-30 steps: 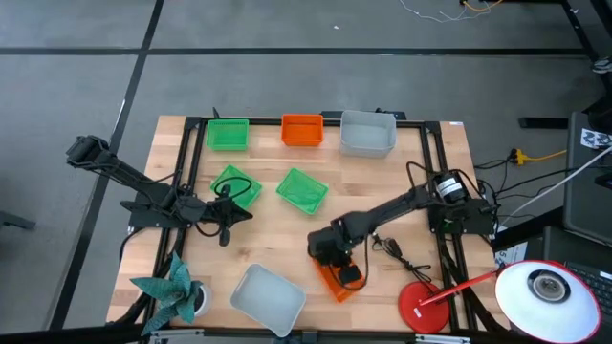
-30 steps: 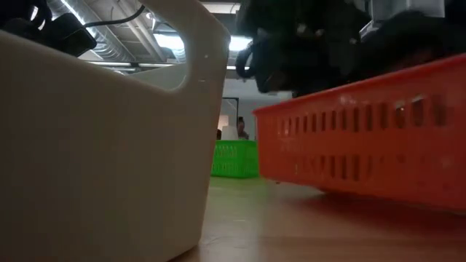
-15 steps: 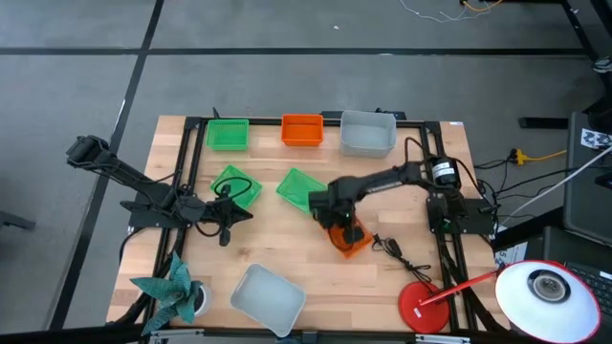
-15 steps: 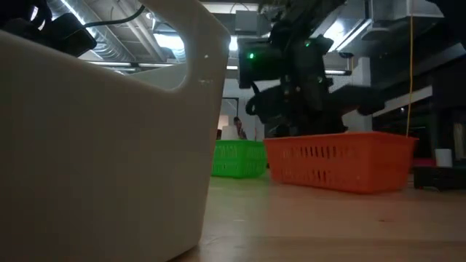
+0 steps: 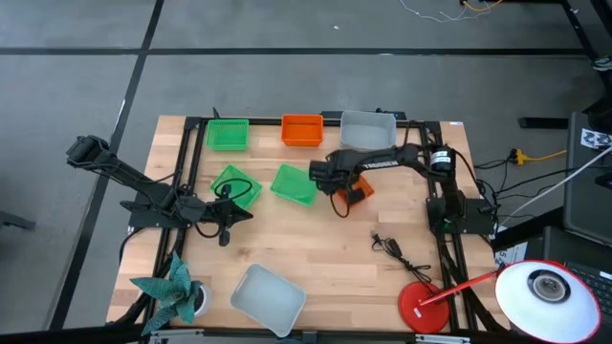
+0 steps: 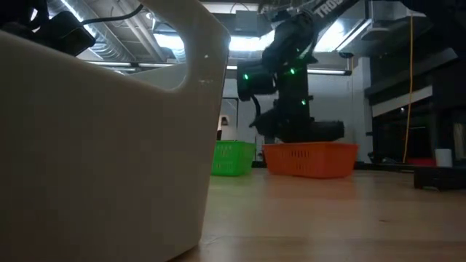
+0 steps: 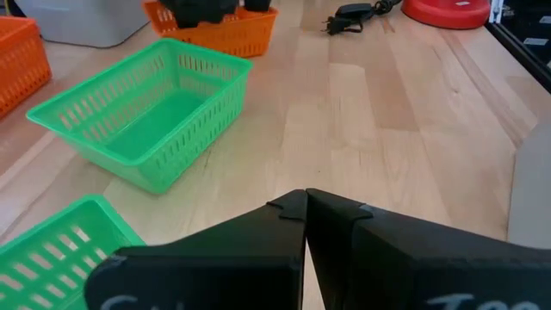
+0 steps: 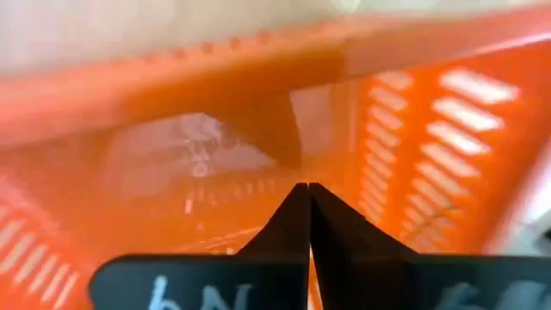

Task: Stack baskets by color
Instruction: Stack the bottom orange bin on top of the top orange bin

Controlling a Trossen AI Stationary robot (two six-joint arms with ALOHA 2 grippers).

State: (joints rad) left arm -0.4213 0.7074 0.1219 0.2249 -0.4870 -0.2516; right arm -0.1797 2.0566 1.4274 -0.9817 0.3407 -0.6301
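Observation:
An orange basket [image 5: 360,189] sits flat on the table [image 5: 316,244], to the right of a green basket [image 5: 293,184]. My right gripper [image 5: 340,194] is shut and stands inside it, pointing steeply down. In the low view the arm rises out of this basket [image 6: 309,159]. Along the far edge stand a green [image 5: 228,134], an orange [image 5: 302,129] and a pale grey basket [image 5: 368,133]. Another green basket [image 5: 238,185] lies at the left and another grey one [image 5: 269,298] at the near edge. My left gripper [image 5: 244,214] waits shut at the left, touching nothing. My right gripper has its shut fingers [image 8: 331,228] inside the orange basket, coming from above at a steep slant. The tips point at the basket's floor [image 8: 198,164] close to a slotted wall [image 8: 405,146]. The fingers hide the spot they touch. The basket rests flat on the table.
A red round lamp base [image 5: 425,308] with a white lamp head [image 5: 547,291] stands at the near right. A black cable [image 5: 394,250] lies beside it, and a teal potted plant [image 5: 172,290] sits at the near left. Bare wood lies at the table's middle.
My right gripper has swept from the near right part of the table toward the far edge, turning at the wrist. The orange basket has gone with it. It was tilted a second ago and now sits flat beside the green basket.

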